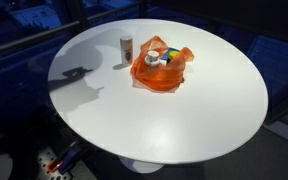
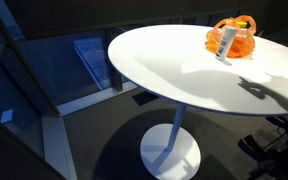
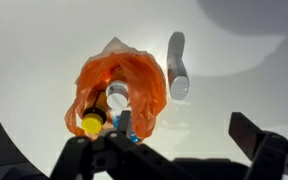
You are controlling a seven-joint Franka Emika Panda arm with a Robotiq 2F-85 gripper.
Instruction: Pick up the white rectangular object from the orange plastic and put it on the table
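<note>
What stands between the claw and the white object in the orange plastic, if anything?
Nothing visible does. In the wrist view the open claw hangs above the orange plastic, and the white object lies uncovered inside it, next to a yellow piece. The white bottle stands beside the plastic, off the path.

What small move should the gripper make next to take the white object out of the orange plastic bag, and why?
Probably shift the open gripper until the white object sits between its fingers. In the wrist view the object lies inside the crumpled orange plastic bag, beside a yellow item, to one side of the gap between the fingers, so descending now would likely miss it.
</note>
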